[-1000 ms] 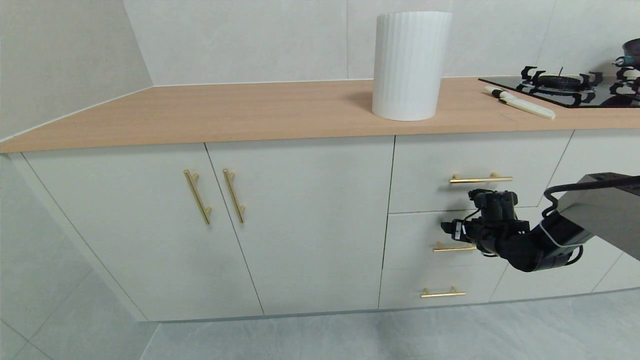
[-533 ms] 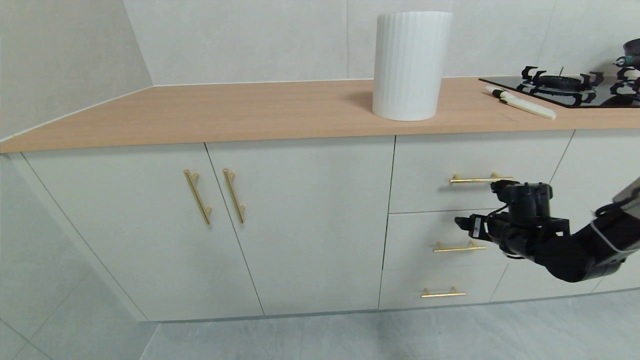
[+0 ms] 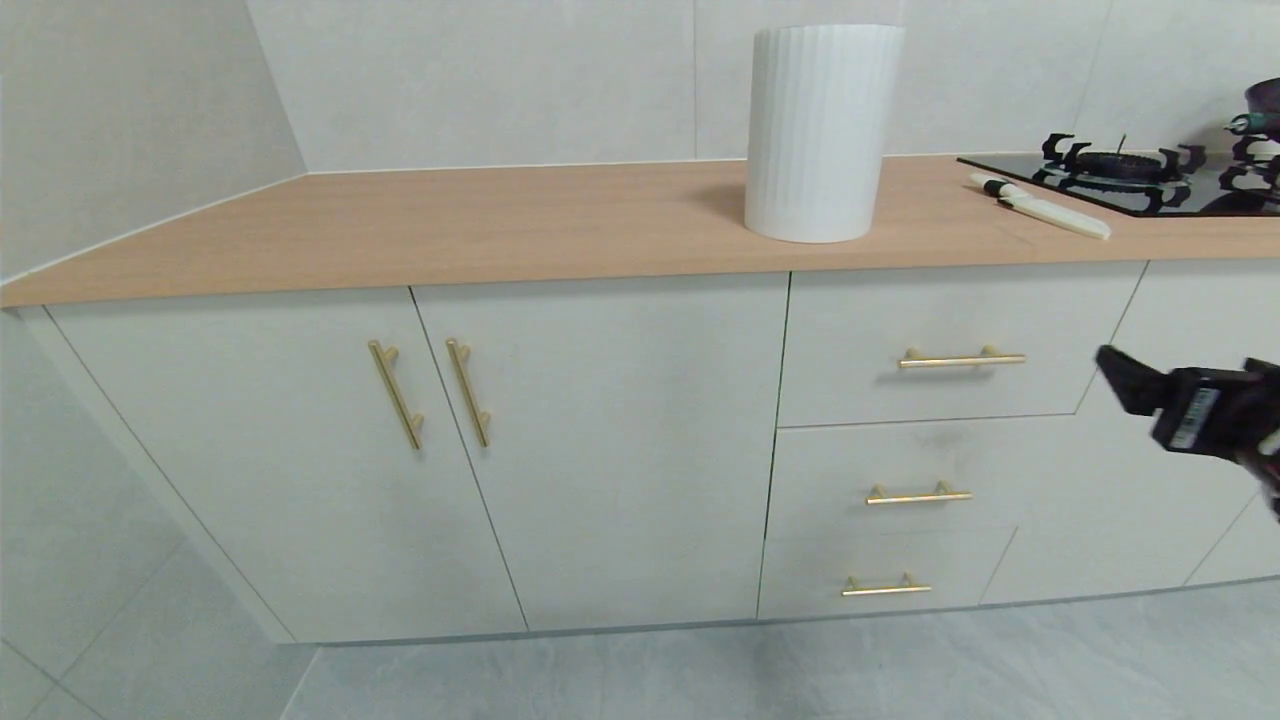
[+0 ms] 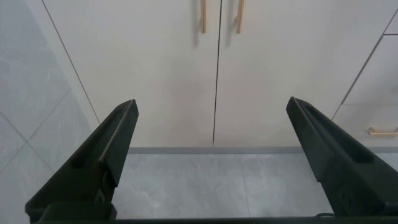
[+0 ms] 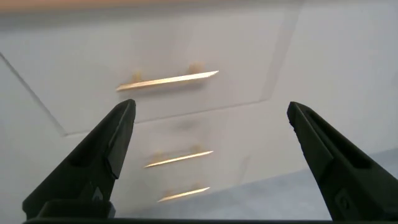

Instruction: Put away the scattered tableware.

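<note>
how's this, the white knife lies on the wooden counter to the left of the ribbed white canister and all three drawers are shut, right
One thing is off: the white knife lies on the wooden counter to the right of the ribbed white canister, not the left. The head view shows it. All three drawers are shut, as you say.

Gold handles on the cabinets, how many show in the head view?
5. Left door handle and right door handle stand upright side by side; top drawer handle, middle drawer handle and bottom drawer handle lie horizontal, stacked to their right. More may be hidden.
</note>
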`<state>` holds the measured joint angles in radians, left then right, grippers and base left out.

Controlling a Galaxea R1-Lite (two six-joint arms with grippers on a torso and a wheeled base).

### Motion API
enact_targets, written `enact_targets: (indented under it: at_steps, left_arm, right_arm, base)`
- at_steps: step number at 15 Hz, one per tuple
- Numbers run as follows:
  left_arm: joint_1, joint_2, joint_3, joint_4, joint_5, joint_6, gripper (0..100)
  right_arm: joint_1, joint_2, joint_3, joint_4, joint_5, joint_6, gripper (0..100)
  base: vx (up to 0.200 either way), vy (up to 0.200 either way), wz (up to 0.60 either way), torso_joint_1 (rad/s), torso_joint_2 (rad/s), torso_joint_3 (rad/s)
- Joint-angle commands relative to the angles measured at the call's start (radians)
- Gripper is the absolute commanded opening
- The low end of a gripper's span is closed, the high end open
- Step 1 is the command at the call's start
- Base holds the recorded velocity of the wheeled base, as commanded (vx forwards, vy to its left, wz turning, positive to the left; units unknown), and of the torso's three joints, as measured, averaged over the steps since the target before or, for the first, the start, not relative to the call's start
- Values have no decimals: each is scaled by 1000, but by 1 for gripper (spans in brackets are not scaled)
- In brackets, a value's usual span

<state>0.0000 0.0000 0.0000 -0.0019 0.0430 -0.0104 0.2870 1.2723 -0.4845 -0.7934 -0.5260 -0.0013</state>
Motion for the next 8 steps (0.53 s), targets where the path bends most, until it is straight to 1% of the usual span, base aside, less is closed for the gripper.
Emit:
enact_targets:
  at_steps: [1,4,5,6,7,8]
  left_arm:
    - [0,0,0,-1,0,0,100]
    - [0,0,0,0,2,0,100]
    - [0,0,0,-1,0,0,100]
    - [0,0,0,-1,2,0,100]
    - [0,0,0,0,2,0,100]
    - [0,0,0,-1,2,0,100]
  right_arm:
    - [14,-404,167,33,-137,-115,100]
    - [-152,-683,282,178,-135,-114,100]
    - [-180,-797,311,229,-134,-114,100]
    - [-203,-910,333,310,-137,-114,100]
    - [-206,-920,333,318,-137,-114,100]
    - [-261,-1113,333,531,-129,-115,100]
  base:
    - [0,0,0,0,0,0]
    - [0,0,0,0,0,0]
    - [0,0,0,0,0,0]
    - [0,0,0,0,0,0]
    - [0,0,0,0,0,0]
    - [0,0,0,0,0,0]
